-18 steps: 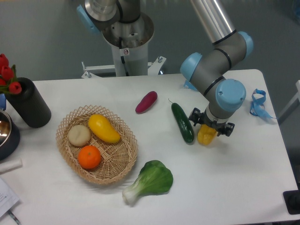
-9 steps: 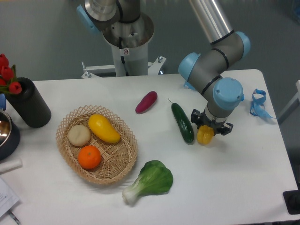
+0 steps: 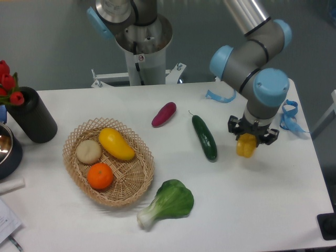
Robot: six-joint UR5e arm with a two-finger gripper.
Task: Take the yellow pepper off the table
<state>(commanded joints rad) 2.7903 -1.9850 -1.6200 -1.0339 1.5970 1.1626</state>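
- One arm reaches in from twelve o'clock, its grey links and blue joint caps bending down over the right side of the tabletop (image 3: 273, 210), wrist pointing straight down.
- Its gripper (image 3: 246, 148) is closed around the yellow pepper (image 3: 245, 146), which pokes out below the black fingers; whether it is touching the surface I cannot tell.
- That pepper sits at about three o'clock from the dark green cucumber (image 3: 204, 137), near it but apart.
- Over at nine o'clock on the tabletop is a wicker basket (image 3: 137, 181) holding three things: a smooth yellow mango-like fruit (image 3: 116, 144), a pale round fruit (image 3: 88, 151) touching it, and an orange (image 3: 100, 176) just below.
- A leafy green vegetable (image 3: 168, 202) lies at about four o'clock from the basket, just beside its rim.
- A purple sweet potato (image 3: 164, 114) lies at roughly ten o'clock from the cucumber.
- A black cylinder (image 3: 32, 116) with red tulips (image 3: 8, 84) beside it stands at the far left edge.
- A blue strap (image 3: 288, 117) lies near the right edge.
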